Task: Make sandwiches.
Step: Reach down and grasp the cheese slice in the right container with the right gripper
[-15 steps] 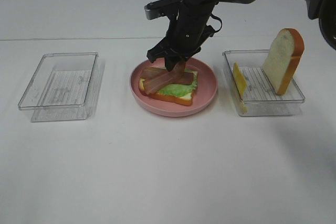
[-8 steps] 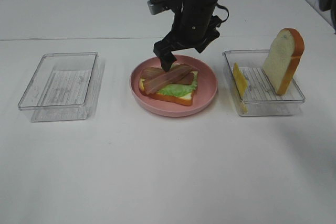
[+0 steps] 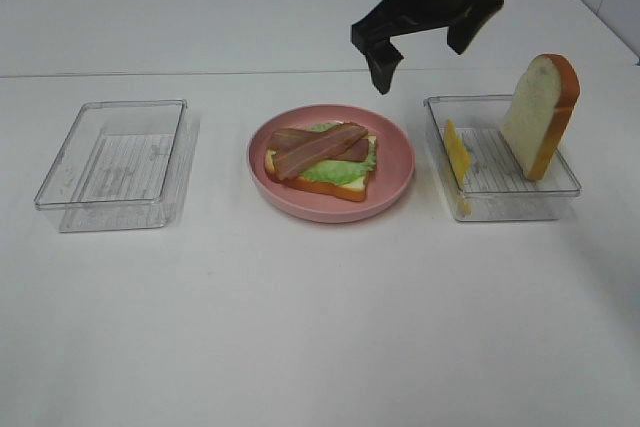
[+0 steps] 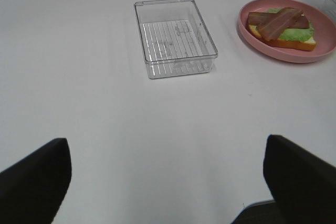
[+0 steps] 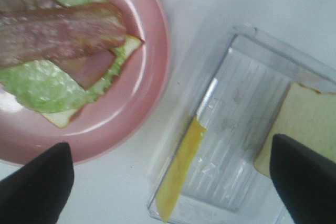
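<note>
Hovering between sandwich [image 3: 322,159] and tray [image 3: 505,205], right fingers [image 3: 381,71] stand spread.

Cut off at the overhead view's top edge: right hand [image 3: 420,65]. Blurred and clipped in the right wrist view: sandwich [image 5: 63,35], pink plate [image 5: 149,77], bread slice [image 5: 307,124].

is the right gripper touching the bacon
Apart. The exterior high view shows the right gripper open, up in the air beyond the plate, with a plain gap to the bacon.
</note>
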